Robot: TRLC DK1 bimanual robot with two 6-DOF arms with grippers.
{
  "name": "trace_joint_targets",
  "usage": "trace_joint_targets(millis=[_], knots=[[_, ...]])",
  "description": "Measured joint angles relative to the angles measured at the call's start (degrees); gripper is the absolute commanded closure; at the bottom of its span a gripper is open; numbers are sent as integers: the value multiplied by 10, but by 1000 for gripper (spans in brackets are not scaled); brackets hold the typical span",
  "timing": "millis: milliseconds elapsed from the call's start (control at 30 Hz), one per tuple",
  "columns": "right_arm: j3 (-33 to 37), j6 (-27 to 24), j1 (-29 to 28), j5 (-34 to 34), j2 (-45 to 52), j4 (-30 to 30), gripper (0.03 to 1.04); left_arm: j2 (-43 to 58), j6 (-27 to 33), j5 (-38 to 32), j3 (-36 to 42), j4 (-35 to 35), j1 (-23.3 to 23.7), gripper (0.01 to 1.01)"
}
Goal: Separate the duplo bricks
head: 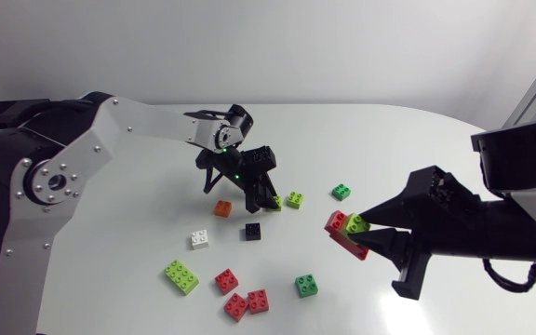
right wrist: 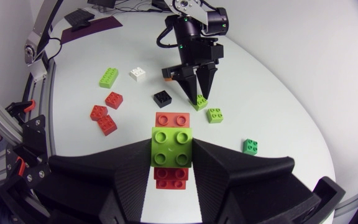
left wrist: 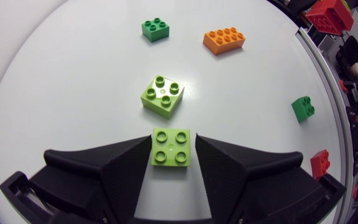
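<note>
Duplo bricks [head: 226,280] lie scattered over the white bench [head: 128,223]. My left arm [head: 138,121] comes in from its side and reaches past the middle, with the left jaws pointing down at the bench. My right arm [head: 491,233] lies low along the other side, with the right jaws aimed towards the centre.

The right jaws are closed on a brick cluster [right wrist: 171,146], held clear of the bench. Their fingers press on either side of its lime square, and red brick shows ahead of the lime piece and behind it.

The left jaws are nearly shut. As far as I can see, they have hold of a small lime brick [left wrist: 170,147] at bench level, pinched from both sides.

Ahead of the left jaws:
- a second lime brick [left wrist: 162,96] sits just beyond the pinched one;
- farther off lie an orange long brick [left wrist: 224,40] and a green brick [left wrist: 155,29].

On the near part of the bench:
- a lime long brick [head: 181,276];
- a red pair [head: 247,302], touching each other;
- a darker green brick [head: 306,286];
- a white brick [head: 200,239];
- a black brick [head: 252,231];
- a small orange brick [head: 222,208] by the left jaws.
</note>
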Motion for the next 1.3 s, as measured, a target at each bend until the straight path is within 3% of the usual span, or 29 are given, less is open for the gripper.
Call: trace_joint_targets(millis=[100, 200, 300, 567, 933, 1300], knots=[[0, 0, 0, 0, -6, -3, 723, 0, 0, -3, 0, -19, 0, 361], [0, 0, 0, 0, -13, -9, 723, -1, 2, -9, 0, -50, 1, 130], [0, 0, 0, 0, -20, -11, 723, -17, 3, -11, -6, -71, 8, 54], [0, 0, 8, -2, -21, -11, 723, -143, 7, -12, -43, -87, 17, 52], [-7, 3, 23, -12, -21, 7, 723, -252, 7, 1, -117, -122, -73, 52], [-16, 25, 49, -15, -7, 44, 723, -296, 7, 8, -133, -148, -122, 54]])
